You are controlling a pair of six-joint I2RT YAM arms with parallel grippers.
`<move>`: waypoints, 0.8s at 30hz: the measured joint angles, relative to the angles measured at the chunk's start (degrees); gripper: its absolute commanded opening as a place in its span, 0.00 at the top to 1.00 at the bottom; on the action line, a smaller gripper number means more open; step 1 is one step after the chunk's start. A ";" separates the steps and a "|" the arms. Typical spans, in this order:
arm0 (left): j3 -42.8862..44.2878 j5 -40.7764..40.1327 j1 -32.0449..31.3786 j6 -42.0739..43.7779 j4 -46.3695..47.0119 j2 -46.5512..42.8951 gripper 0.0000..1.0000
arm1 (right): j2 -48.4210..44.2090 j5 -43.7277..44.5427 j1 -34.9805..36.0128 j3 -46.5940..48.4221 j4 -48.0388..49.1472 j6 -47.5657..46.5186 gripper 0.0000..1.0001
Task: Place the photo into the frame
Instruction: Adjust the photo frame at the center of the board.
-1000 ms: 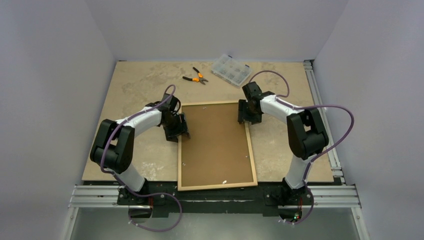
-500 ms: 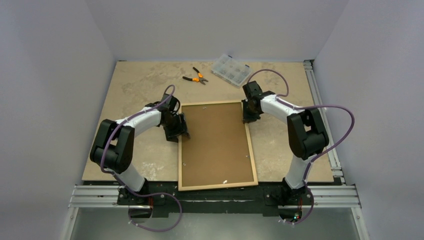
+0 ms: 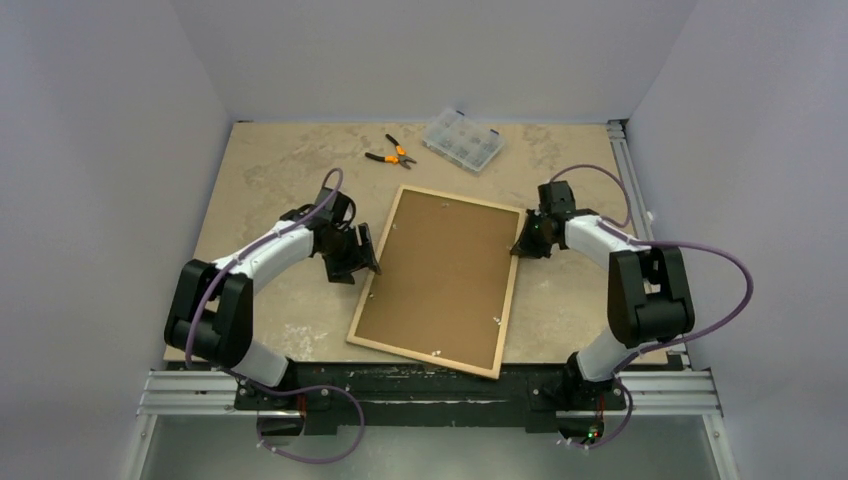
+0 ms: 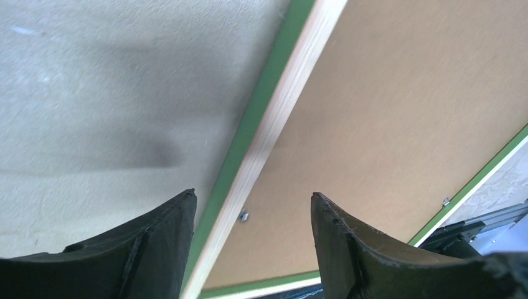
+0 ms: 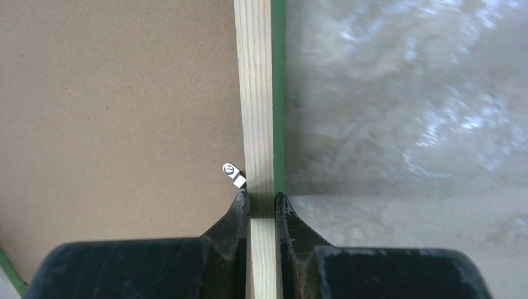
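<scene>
The frame (image 3: 460, 199) lies back-up and skewed on the table, with a pale wood rim, a green outer edge and the brown backing sheet (image 3: 440, 270) in it. My right gripper (image 3: 521, 243) is shut on the frame's right rail; the right wrist view shows the fingers (image 5: 262, 198) pinching the wood rail (image 5: 256, 93). My left gripper (image 3: 362, 258) is open at the frame's left edge; in the left wrist view its jaws (image 4: 252, 196) straddle the rail (image 4: 274, 124) without touching it. The photo is hidden or out of view.
Orange-handled pliers (image 3: 392, 155) and a clear plastic parts box (image 3: 462, 140) lie at the table's far side. Small metal tabs (image 5: 233, 173) sit along the frame's inner edge. Aluminium rails run along the near edge (image 3: 430, 392) and the right edge (image 3: 640, 200).
The frame has swung clockwise, its far end moving right and back. My right gripper moved right with the rail in its grip. My left gripper stayed open beside the left edge.
</scene>
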 measured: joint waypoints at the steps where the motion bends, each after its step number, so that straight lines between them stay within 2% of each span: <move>1: -0.07 -0.61 -0.09 0.02 -0.74 -1.07 0.34 | -1.18 -0.59 -1.29 -1.53 0.72 1.03 1.00; 6: -3.13 -3.39 -0.42 -0.07 -3.48 -7.48 0.33 | -7.43 -2.25 -5.14 -9.88 6.25 6.91 1.00; 11: -8.04 -6.12 -0.74 -1.14 -6.43 -14.82 0.33 | -12.50 -2.49 -6.32 -16.46 11.41 12.41 1.00; 15: -8.70 -10.12 -2.16 -3.26 -9.97 -18.88 0.34 | -15.67 -2.86 -6.69 -20.33 14.32 16.35 1.00; 24: -13.70 -11.74 -7.39 -10.75 -7.89 -18.75 0.45 | -22.93 -3.08 -6.71 -25.68 12.66 21.73 1.00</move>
